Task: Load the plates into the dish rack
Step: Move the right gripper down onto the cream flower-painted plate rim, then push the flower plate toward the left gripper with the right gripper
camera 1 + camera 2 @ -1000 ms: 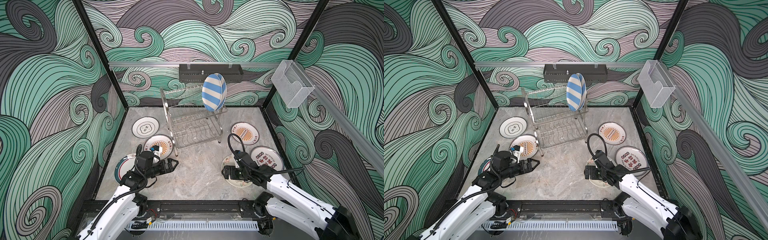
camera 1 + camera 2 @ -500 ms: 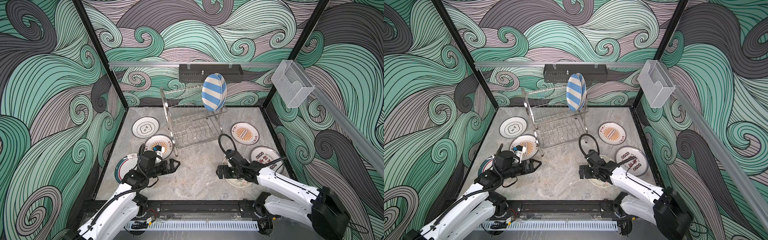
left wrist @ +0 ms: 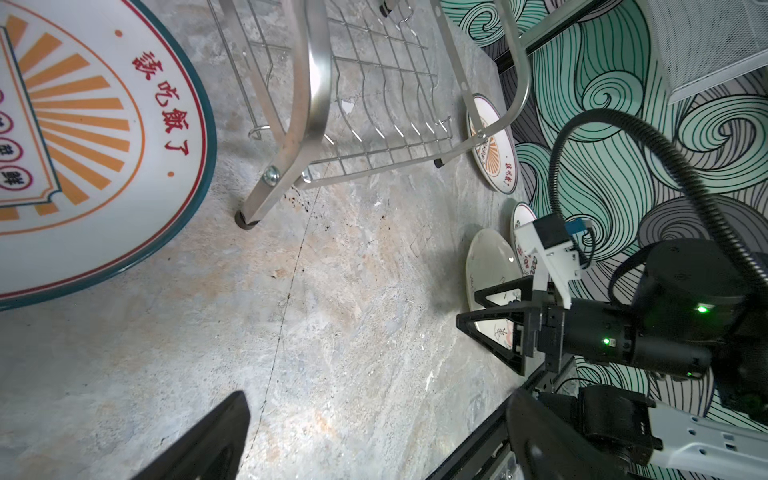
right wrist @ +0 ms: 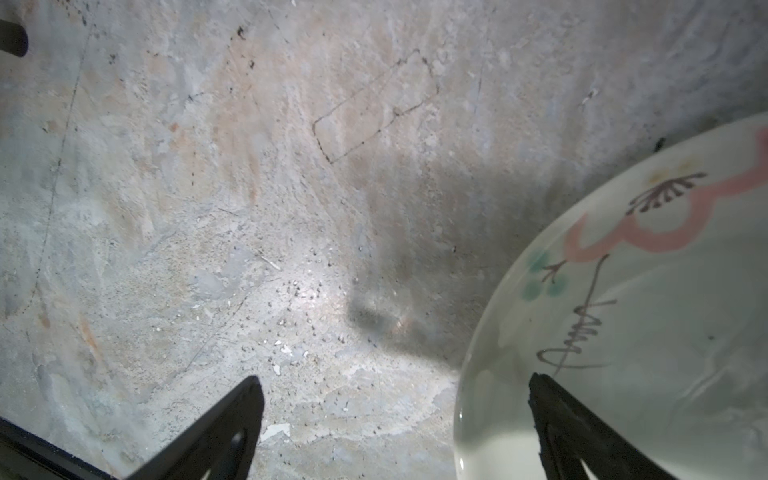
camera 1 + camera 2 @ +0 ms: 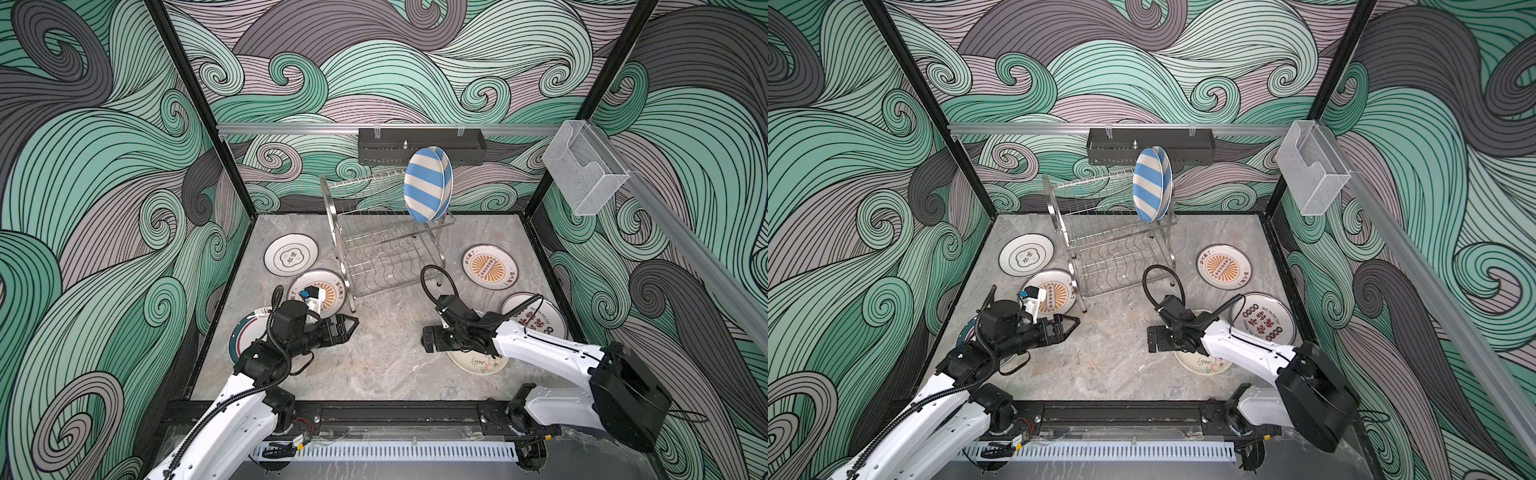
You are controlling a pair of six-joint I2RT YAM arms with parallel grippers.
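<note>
both gape wide: left claw [image 5: 351, 330], and right claw [image 5: 425, 340] at the cream plate [image 5: 478, 364].

Both top views look down from high above the front rail [image 5: 374, 415] toward the back wall, far enough off to hold the whole floor [image 5: 374, 365], both arms and three walls. They share almost everything; the rack [image 5: 384, 253] sits just above mid-frame in both, shifted slightly sideways between them.

The left wrist camera sits low and rolled sideways. It looks across the floor past the rack's foot to the right gripper [image 3: 467, 311] at the right of the frame, and the left gripper [image 3: 378, 395] frames its lower edge.

The right wrist camera is nearest of all and looks steeply down at bare floor. The cream plate [image 4: 623, 324] is at lower right, and it also shows in the left wrist view.
</note>
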